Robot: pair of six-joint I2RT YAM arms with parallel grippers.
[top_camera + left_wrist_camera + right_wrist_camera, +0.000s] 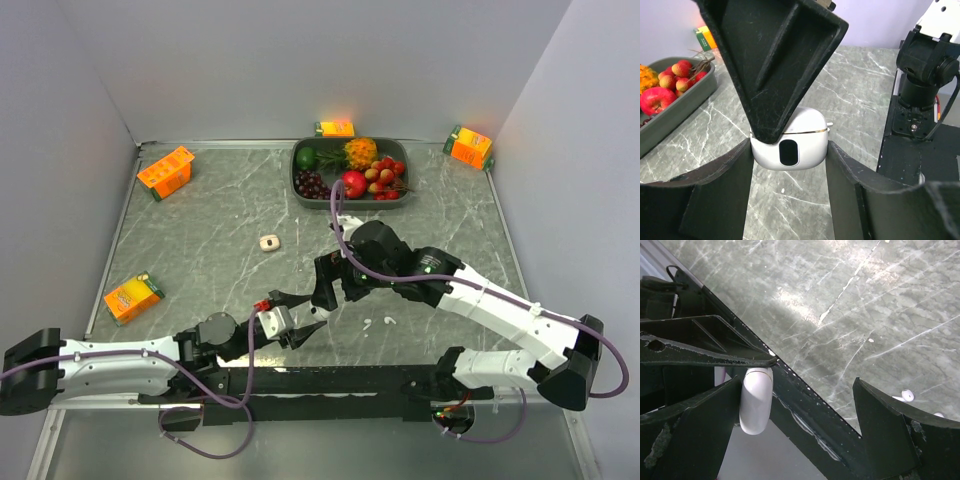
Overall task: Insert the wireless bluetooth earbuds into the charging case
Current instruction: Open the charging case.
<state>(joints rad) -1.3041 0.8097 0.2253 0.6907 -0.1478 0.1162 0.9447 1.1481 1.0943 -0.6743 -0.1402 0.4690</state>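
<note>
The charging case (805, 145) is glossy white with a gold seam and a dark oval window. It sits pinched between the two fingers of my left gripper (789, 146), held above the table. My right gripper (797, 381) is open wide. One of its fingers (775, 65) rests its tip on the case's lid seam. In the right wrist view the case (756, 400) shows edge-on beside my left-hand finger. Two white earbuds (388, 321) lie on the table right of the grippers. They also show in the right wrist view (908, 395). The grippers meet in the top view (300, 313).
A small cream rounded-square object (268, 242) lies on the marble table. A grey tray of fruit (404, 196) stands at the back. Orange juice cartons sit at the left (132, 297), back left (166, 171), back middle (336, 128) and back right (468, 147).
</note>
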